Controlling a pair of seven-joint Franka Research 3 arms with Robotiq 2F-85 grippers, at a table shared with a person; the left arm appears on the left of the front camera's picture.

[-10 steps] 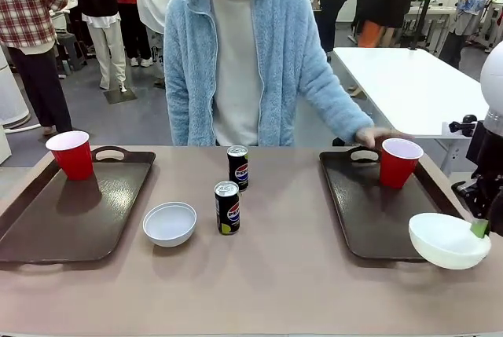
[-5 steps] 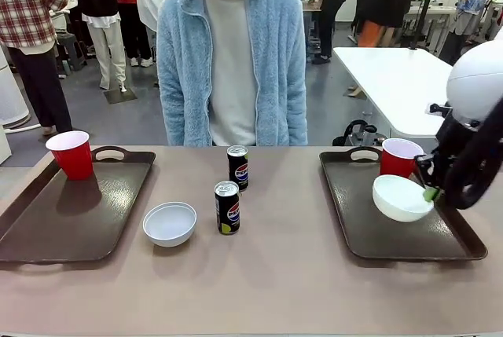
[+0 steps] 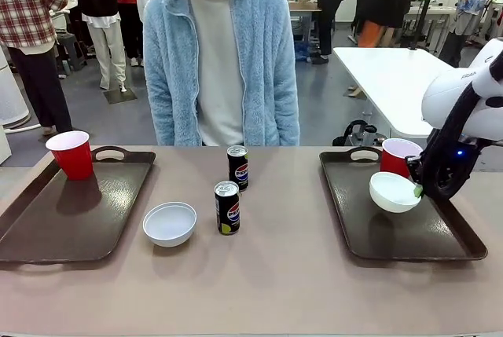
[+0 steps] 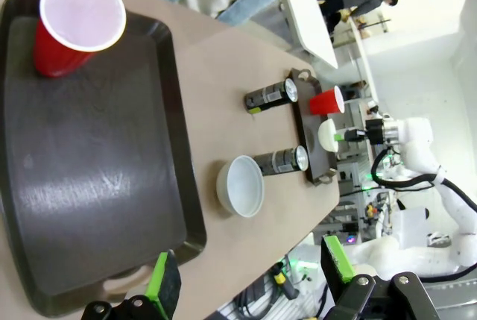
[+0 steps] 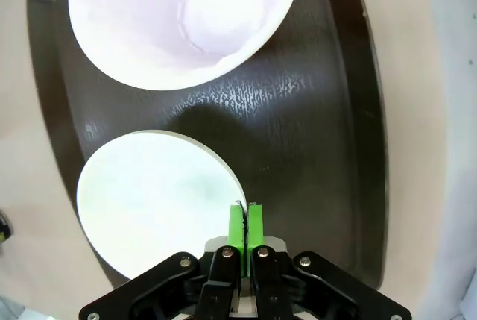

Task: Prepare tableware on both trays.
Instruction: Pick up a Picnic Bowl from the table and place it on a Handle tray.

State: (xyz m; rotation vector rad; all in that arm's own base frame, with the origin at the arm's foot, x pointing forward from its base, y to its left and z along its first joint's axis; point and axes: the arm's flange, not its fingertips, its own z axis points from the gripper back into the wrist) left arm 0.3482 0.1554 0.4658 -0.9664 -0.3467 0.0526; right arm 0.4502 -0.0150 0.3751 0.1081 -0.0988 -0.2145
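"Confirming the step in hand: what is the right gripper (image 3: 416, 190) (image 5: 244, 212) doing?"

"It is pinching the rim of a white bowl (image 3: 393, 192) (image 5: 156, 193) with jaws fully closed, holding it tilted over the right tray (image 3: 393, 236), at 6 o'clock of the red cup (image 3: 399, 156). The left gripper (image 4: 246, 268) is hanging wide open, empty, beside the left tray (image 4: 97, 171)."

"And next?"

"Probably levelling the bowl, seating it clear of the cup, then releasing. The second bowl (image 3: 169, 223) is waiting on the table (image 3: 275, 282), at 9 o'clock of the nearer can (image 3: 227, 207)."
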